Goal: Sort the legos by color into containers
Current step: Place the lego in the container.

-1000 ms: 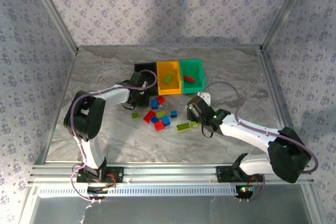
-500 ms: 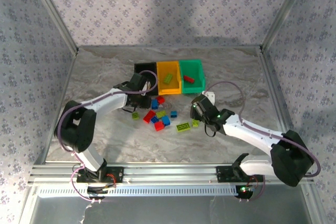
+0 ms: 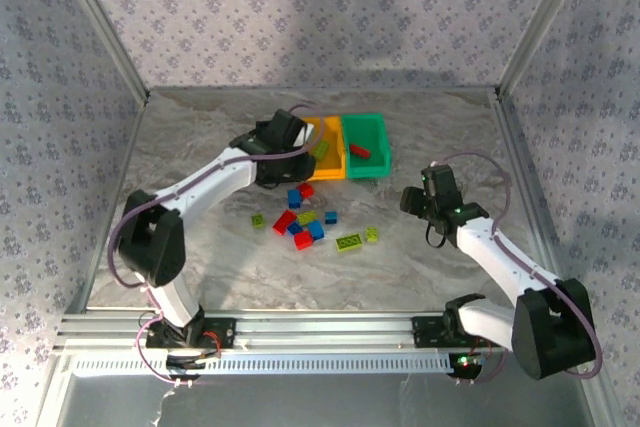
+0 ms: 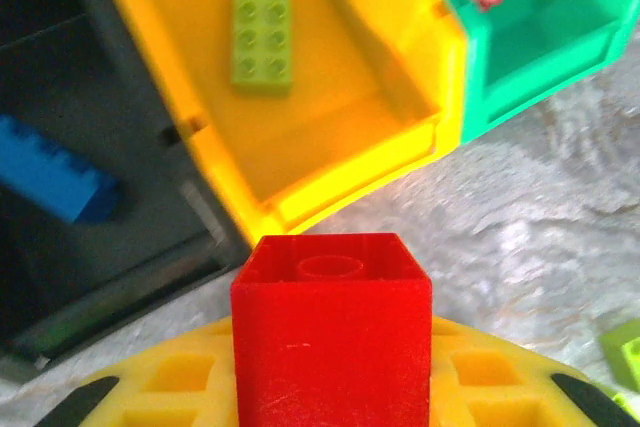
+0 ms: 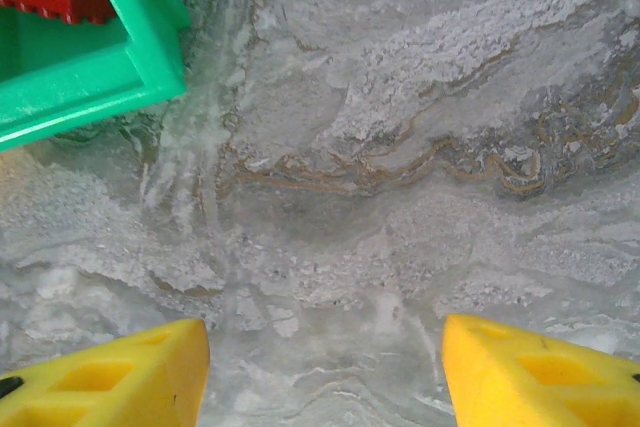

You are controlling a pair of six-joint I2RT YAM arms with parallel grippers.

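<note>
Lego (image 4: pixel 331 347), red, its near end cut off, sits clenched in left jaws; right jaws gape empty over table (image 5: pixel 400 147).

Left fingers (image 4: pixel 170 392), gripping a red brick (image 4: pixel 331 347), swung up over the containers (image 3: pixel 368 169); right fingers (image 5: pixel 120 377) pulled away to their right.

black bin (image 4: pixel 100 87); orange-yellow bin (image 4: pixel 350 97); green bin (image 4: pixel 560 27); red brick (image 4: pixel 330 337); blue brick (image 4: pixel 55 182); yellow-green brick (image 4: pixel 262 29); table (image 5: pixel 400 147) grey-marbled, tan veins; walls (image 3: pixel 300 17) lilac floral
</note>
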